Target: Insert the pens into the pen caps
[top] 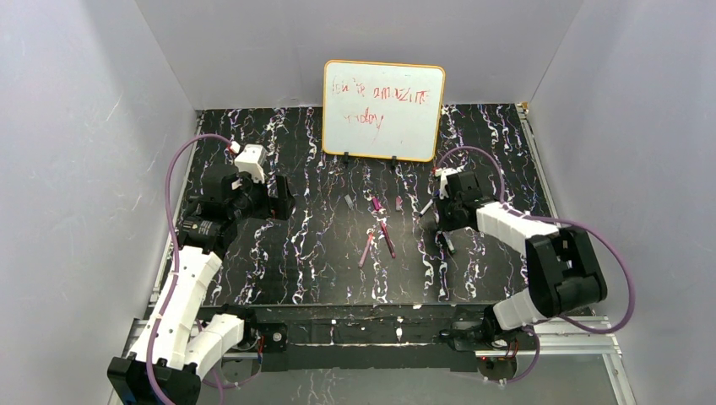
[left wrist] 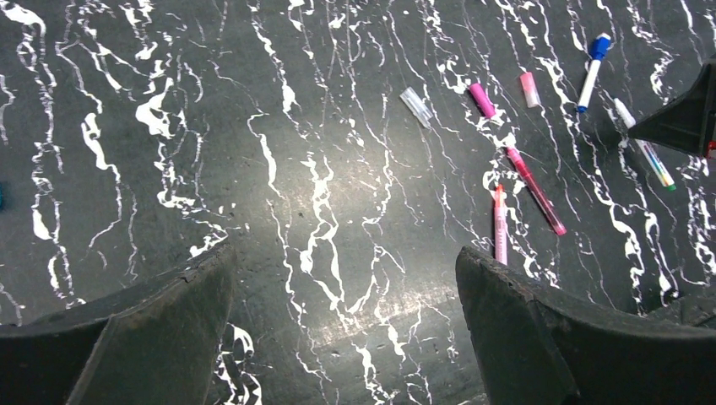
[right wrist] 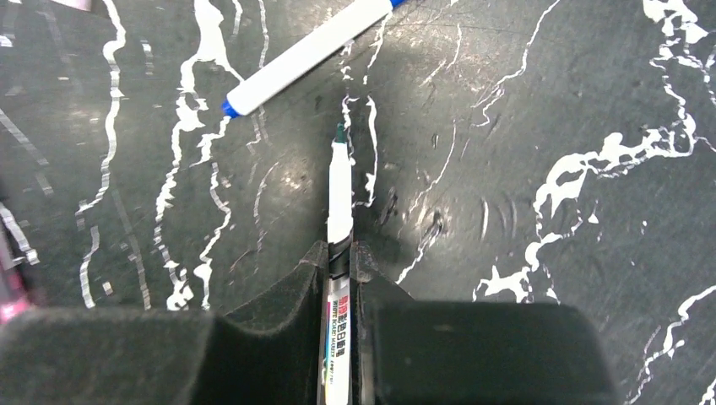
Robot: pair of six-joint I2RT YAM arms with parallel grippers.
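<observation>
White-shelled arms [top: 190, 283] with black joints [top: 561, 270]; purple cables [top: 170, 207] looping — fingers [left wrist: 540, 337] matte black, wedge-shaped.

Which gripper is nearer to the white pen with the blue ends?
Right. The right gripper, shut on another white pen, is just beside the blue-ended pen. The left gripper hangs open on the far side of the pink pens.

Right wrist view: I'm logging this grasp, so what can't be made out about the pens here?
White green-tipped pen: rear end hidden between the right claw fingers, cut off by the bottom edge.
Its label print: too small to read.
Blue-ended pen: far end cut off by the top edge.
</observation>
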